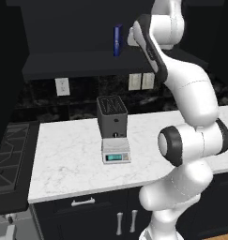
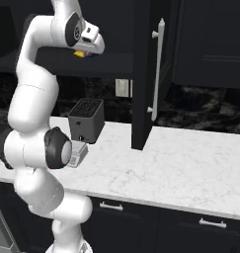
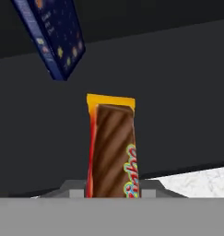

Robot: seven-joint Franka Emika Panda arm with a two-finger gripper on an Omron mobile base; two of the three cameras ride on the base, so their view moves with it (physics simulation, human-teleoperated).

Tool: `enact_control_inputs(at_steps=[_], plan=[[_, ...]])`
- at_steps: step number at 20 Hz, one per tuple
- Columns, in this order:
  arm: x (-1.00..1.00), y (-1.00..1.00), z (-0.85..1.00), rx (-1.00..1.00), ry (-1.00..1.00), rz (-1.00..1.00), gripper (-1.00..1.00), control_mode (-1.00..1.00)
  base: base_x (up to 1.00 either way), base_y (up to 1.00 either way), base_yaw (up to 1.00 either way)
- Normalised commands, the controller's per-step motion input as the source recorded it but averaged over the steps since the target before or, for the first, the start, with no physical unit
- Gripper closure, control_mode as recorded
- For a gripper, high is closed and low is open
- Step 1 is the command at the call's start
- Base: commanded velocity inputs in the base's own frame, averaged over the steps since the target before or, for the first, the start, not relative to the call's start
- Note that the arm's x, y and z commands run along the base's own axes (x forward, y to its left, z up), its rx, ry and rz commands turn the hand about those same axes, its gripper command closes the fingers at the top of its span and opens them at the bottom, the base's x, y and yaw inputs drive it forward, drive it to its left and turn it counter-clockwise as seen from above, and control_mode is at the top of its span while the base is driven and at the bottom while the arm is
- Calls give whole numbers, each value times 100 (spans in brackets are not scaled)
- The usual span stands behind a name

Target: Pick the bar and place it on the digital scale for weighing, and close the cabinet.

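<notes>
In the hand view the bar, brown with a yellow end and a red edge, stands lengthwise between my gripper's fingers, which press on both its sides. From the right base view the gripper is up at the open black cabinet's shelf, with the bar's orange-yellow end showing under the hand. The digital scale sits on the counter below, its top plate bare; my arm half hides the scale in the right base view. The cabinet's right door stands wide open, with its silver handle facing me.
A tall blue box stands on the cabinet shelf just left of my hand, the same blue box above the bar. A dark grey slotted box stands right behind the scale. A stove borders the white counter at left.
</notes>
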Motion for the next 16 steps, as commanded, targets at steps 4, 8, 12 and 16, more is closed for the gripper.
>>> enact_control_inputs(at_steps=[4,8,12,16], plan=[[-100,1,0,13,-62,0,100,-100,0,0,0],[-100,3,1,11,-38,0,100,-100,0,0,0],[-100,0,52,2,19,12,100,-100,0,0,0],[-100,-3,32,-2,16,24,100,-100,0,0,0]])
